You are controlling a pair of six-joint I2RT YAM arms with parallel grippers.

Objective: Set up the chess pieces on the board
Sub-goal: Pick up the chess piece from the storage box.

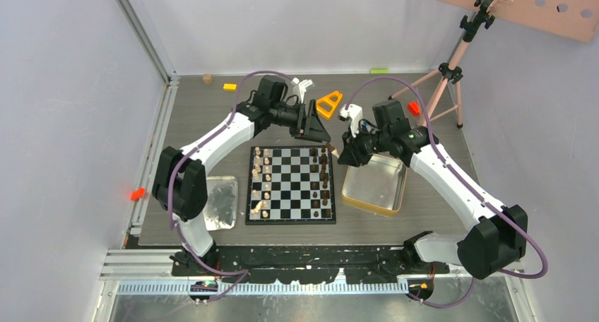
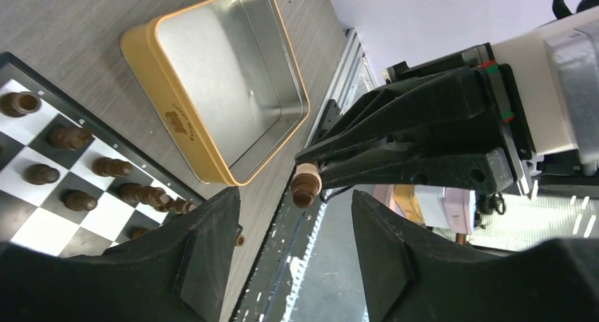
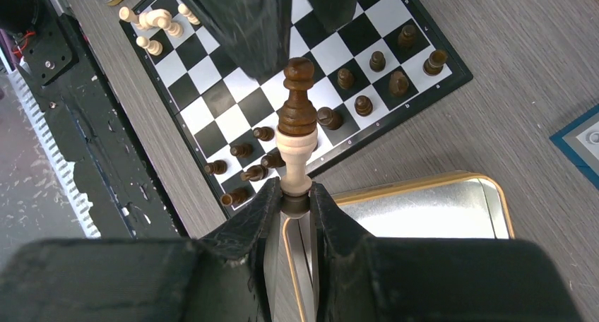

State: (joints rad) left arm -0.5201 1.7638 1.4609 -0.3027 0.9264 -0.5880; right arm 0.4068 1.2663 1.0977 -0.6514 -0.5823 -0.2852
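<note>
**Right gripper grips two pieces stuck base to base by the board's upper right corner; left gripper open opposite it**

The left arm rises from the lower left of the top view and bends across to upper centre. The right arm mirrors it from the lower right, so the two wrists meet above the board, which lies mid-frame on the table. Tiny marks run along the board's black border, too small to read.

Just right of the board sits the gold-rimmed tin. Its side carries an embossed mark that is unreadable. A silver tray lies at the board's left.

The left gripper is released, its fingers spread wide. The right gripper is clenched on the head end of a light tan piece, with a dark brown piece stuck to its base. In the left wrist view that pair shows just above the gap between the left fingers.

Light pieces line the board's left column and dark pieces its right.
</note>
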